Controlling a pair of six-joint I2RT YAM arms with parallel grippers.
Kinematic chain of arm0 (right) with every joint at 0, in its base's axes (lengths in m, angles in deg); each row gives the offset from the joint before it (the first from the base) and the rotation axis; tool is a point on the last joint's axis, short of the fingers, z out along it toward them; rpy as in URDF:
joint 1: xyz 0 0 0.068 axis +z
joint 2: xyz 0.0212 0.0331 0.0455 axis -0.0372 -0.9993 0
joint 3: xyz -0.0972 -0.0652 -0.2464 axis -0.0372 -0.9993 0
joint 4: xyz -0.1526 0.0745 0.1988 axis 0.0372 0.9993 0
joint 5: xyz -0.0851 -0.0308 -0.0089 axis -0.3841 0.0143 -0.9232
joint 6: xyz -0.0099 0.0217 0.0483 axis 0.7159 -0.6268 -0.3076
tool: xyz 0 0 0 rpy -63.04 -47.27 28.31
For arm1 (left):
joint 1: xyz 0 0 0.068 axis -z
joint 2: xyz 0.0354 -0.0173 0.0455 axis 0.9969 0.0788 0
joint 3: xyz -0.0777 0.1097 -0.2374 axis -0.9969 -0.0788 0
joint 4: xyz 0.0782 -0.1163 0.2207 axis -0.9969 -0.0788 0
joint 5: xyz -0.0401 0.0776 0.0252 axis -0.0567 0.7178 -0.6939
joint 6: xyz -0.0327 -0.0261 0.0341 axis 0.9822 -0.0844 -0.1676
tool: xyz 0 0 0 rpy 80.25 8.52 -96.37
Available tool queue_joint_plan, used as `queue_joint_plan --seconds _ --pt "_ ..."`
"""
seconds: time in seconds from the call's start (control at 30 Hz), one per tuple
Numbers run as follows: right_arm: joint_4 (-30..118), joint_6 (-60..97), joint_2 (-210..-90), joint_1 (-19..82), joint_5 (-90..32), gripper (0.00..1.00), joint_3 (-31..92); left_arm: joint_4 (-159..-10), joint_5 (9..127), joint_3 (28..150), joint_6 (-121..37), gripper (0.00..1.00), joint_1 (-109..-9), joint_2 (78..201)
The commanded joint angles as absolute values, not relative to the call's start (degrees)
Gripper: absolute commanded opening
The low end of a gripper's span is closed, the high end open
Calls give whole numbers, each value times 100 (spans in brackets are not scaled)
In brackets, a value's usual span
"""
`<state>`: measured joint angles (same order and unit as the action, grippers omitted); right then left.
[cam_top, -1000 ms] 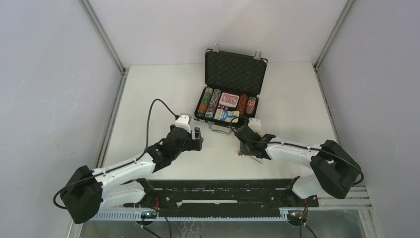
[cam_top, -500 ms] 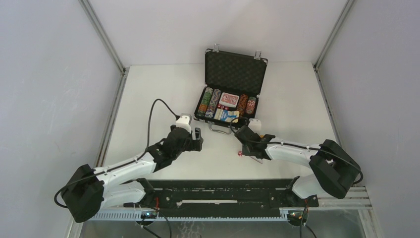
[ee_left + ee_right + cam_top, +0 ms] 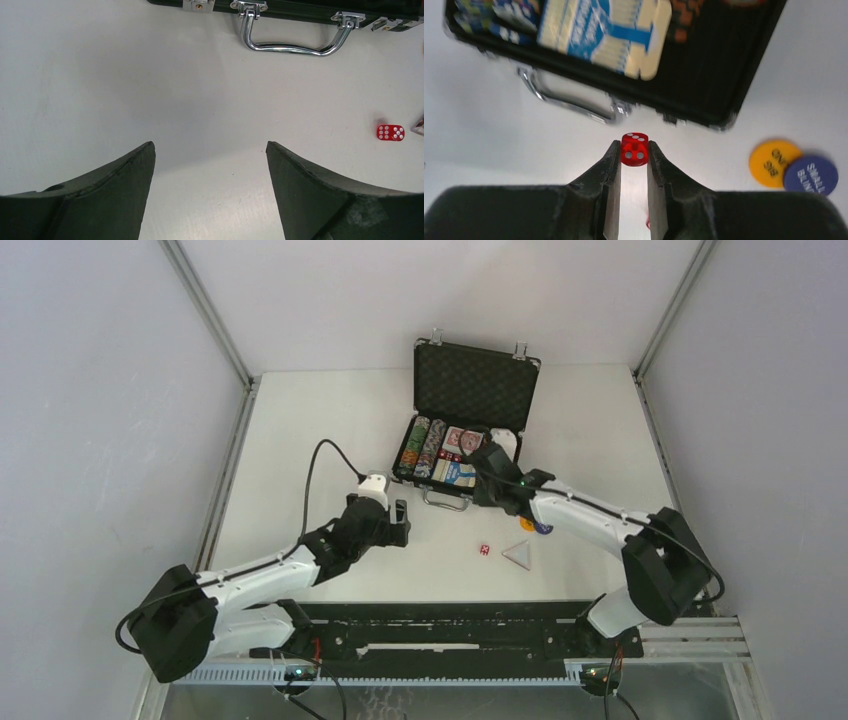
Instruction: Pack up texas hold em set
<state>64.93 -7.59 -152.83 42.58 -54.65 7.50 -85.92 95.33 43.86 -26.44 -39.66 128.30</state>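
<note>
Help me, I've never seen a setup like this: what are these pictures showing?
Two white robot arms are bolted to a table. One picture looks down from above; the other two come from cameras on each wrist. An open black briefcase holds poker chips and a blue card box. On the table lie a red die, a triangle piece, a yellow button and a blue button. The right claw grips a second red die; the left claw is open and empty.
</note>
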Motion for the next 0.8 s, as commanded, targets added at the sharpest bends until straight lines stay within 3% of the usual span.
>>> queue_joint_plan --seconds 0.0,0.37,0.77 --pt "6375 -152 -15876 3886 -5188 17 1704 -8472 9625 4761 -2725 86 -3952 12898" --pt "6647 261 -17831 3272 -4925 17 3917 -8561 9830 4761 -2875 86 -3951 12825" --pt "6638 254 -18915 3053 -4612 17 4645 -8550 9909 4803 -2945 86 -3952 13042"
